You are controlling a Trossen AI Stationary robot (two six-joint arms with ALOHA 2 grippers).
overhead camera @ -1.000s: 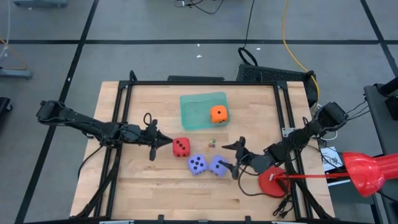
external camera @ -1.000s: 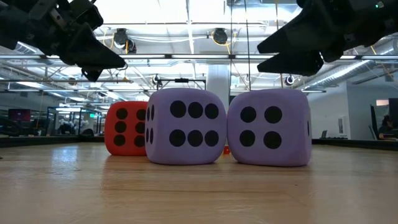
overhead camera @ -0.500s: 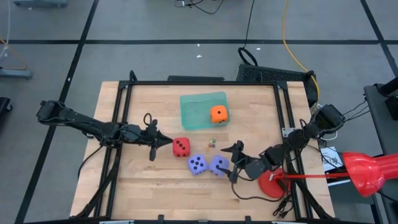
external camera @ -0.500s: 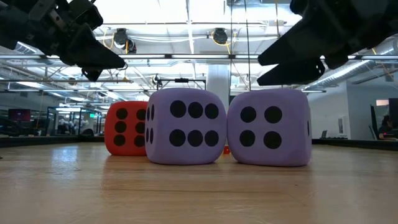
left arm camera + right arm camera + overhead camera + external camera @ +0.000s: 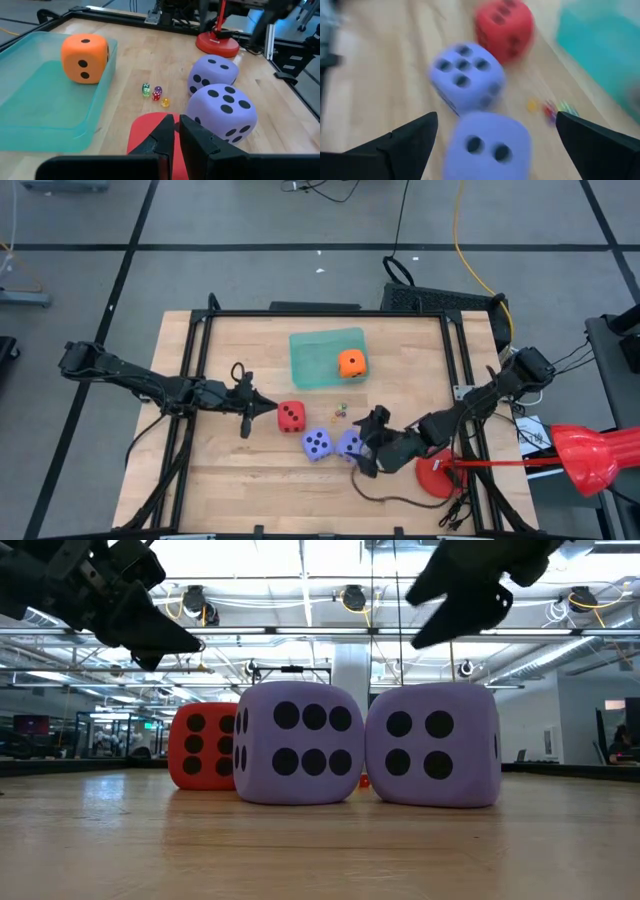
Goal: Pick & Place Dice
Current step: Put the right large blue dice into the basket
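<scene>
The right hand [image 5: 366, 442] hangs over the worktop [image 5: 240, 480] with its two fingers spread wide apart, one on each side of the nearer purple-blue die [image 5: 350, 445] and above it; in the right wrist view that die [image 5: 487, 147] sits between the two dark fingers [image 5: 402, 142], and nothing is gripped. Just beside it, touching or nearly so, lies the second purple-blue die [image 5: 317, 444], and the red die [image 5: 291, 416] rests a little farther toward the left arm. The left hand [image 5: 268, 409] hovers by the red die with its fingers together, holding nothing; in the left wrist view the closed fingers [image 5: 172, 137] point over the red die [image 5: 150, 132]. The orange die [image 5: 351, 363] sits inside a shallow teal tray [image 5: 310, 355] at the far side of the worktop, well apart from the other three. Five tiny coloured dice [image 5: 156, 94] lie on the bare wood between the tray and the purple-blue pair. A red round base [image 5: 436, 475] stands near the right edge of the worktop
</scene>
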